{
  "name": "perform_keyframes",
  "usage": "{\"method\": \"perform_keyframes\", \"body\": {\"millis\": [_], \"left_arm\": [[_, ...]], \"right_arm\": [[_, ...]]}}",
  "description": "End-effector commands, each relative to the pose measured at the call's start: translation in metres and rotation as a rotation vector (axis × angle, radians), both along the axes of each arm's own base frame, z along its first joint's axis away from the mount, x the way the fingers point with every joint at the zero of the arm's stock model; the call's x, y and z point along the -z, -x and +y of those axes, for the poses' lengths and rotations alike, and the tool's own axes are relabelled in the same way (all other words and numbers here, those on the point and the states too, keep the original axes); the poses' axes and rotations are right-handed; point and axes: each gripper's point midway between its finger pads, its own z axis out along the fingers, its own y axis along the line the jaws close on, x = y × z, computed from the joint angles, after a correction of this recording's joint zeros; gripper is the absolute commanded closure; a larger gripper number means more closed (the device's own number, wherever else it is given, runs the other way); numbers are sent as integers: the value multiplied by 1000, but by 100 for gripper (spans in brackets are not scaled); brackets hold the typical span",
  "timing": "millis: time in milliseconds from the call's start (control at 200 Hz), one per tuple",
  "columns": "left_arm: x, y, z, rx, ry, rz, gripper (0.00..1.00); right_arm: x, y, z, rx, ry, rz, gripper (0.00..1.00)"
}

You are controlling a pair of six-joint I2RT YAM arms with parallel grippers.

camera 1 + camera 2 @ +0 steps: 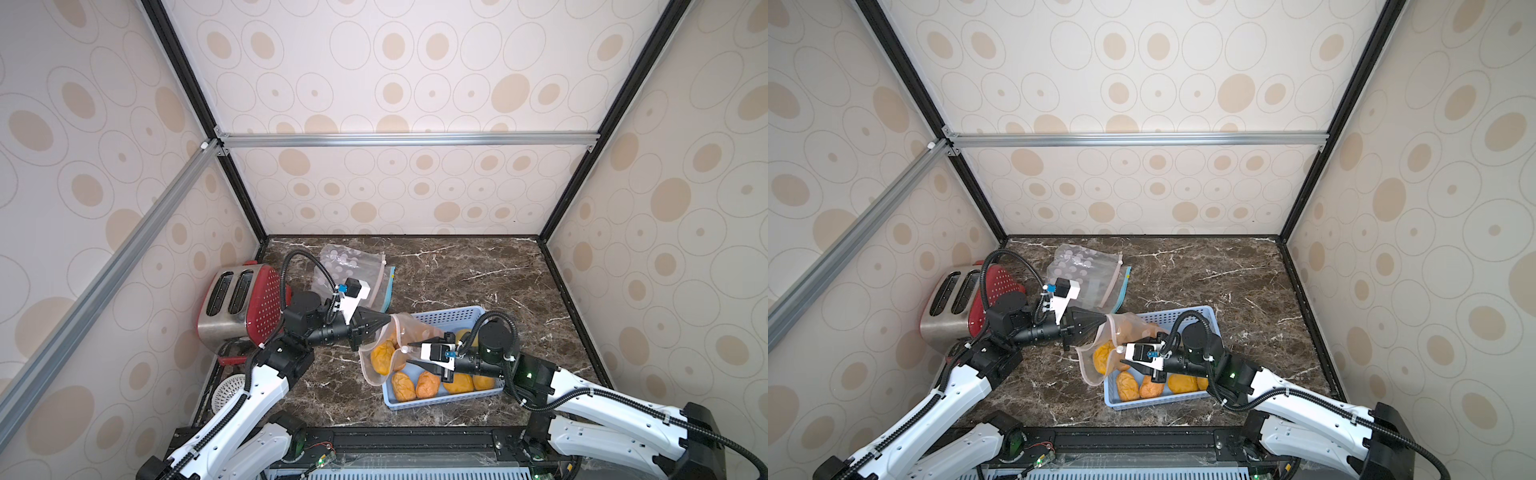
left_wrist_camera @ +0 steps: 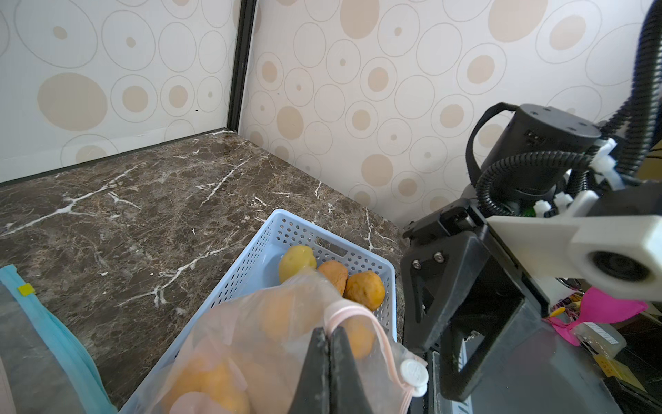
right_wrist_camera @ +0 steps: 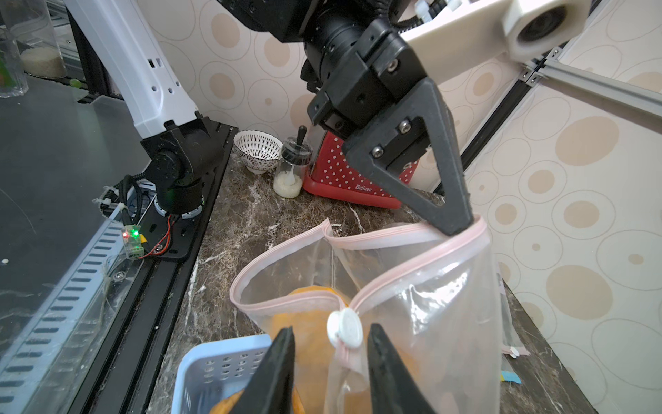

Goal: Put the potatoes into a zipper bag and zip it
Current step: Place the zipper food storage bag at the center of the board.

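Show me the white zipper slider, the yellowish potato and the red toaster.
white zipper slider (image 3: 345,331), right wrist view, centre of its disc.
yellowish potato (image 2: 296,261), left wrist view, its smooth skin.
red toaster (image 1: 264,298), a top view, its dotted red side.

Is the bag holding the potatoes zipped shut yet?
No: in the right wrist view the zipper bag gapes open, its two pink tracks spread wide apart beyond the white slider.

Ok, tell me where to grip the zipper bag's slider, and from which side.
Grip the white slider by its round disc, coming from the basket side, where the right gripper has open jaws either side of it. It stands proud of the pink track at the mouth's end, and the left gripper pins the zipper bag by its far rim.
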Motion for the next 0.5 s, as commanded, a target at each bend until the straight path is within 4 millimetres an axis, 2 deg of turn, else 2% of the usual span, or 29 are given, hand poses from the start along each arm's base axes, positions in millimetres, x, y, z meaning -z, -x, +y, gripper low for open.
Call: {"method": "perform_keyframes", "body": {"millis": [0, 175, 265, 495], "left_arm": [[-20, -1, 0, -2, 10, -58, 100], [-20, -1, 0, -3, 9, -56, 100], [-20, -1, 0, -5, 10, -53, 100], [-19, -2, 0, -4, 7, -45, 100]], "right_arm": [[-10, -1, 2, -3, -1, -55, 65], [-5, -4, 2, 15, 13, -55, 66], [-4, -9, 1, 39, 17, -51, 72], [3, -11, 3, 42, 32, -55, 73]]}}
